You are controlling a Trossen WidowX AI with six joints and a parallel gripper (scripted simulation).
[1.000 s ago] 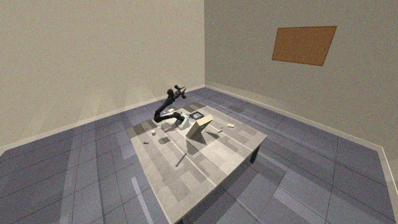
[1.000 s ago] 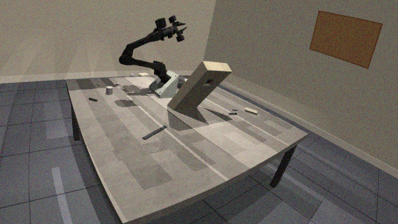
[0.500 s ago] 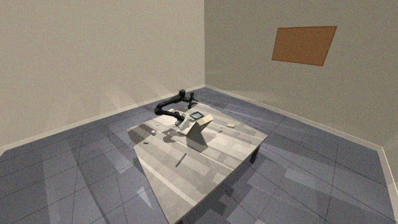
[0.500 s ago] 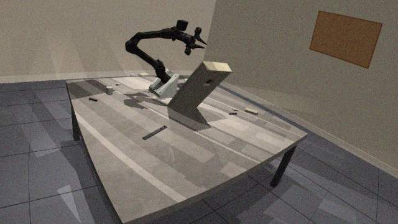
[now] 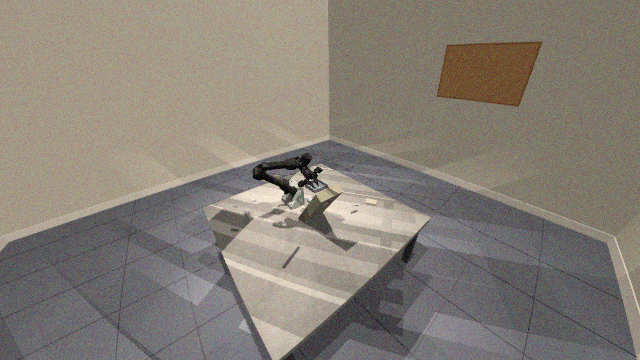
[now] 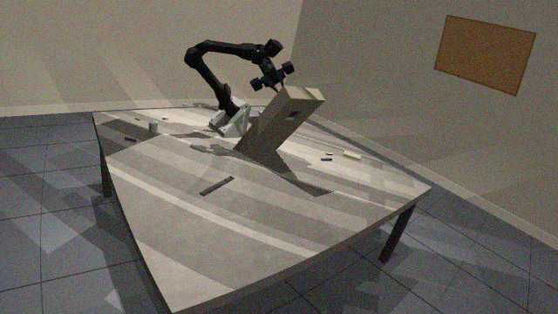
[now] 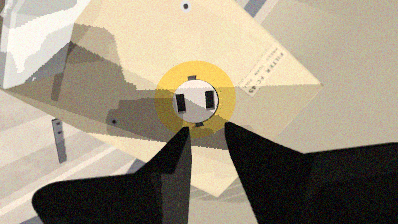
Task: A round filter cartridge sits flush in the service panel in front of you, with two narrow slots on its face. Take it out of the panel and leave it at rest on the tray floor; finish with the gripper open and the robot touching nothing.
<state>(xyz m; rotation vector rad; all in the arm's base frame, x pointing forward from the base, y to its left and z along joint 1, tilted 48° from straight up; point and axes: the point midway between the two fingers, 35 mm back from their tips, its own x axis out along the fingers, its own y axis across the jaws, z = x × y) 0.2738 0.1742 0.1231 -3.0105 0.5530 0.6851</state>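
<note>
The filter cartridge point(image 7: 196, 112) is a pale round disc with two dark slots, seated in a yellow ring point(image 7: 164, 100) on the sloping face of the beige service panel point(image 7: 225, 45) point(image 6: 266, 122) point(image 5: 314, 209). Small dark notches show above and below the disc in the wrist view. My gripper point(image 7: 207, 130) point(image 6: 280, 87) is partly open, with nothing between its fingers. In the wrist view its tips appear just below the cartridge; their distance from the face is unclear. The tray point(image 5: 317, 191) shows partly behind the panel in the top view; its floor is mostly hidden.
The panel block leans over the table point(image 6: 261, 227). The pale robot base point(image 6: 237, 124) stands close beside it. A dark flat bar point(image 6: 217, 186) point(image 7: 59, 142), a small cup point(image 6: 153, 126), a cream block point(image 6: 352, 154) and small dark pieces lie farther out.
</note>
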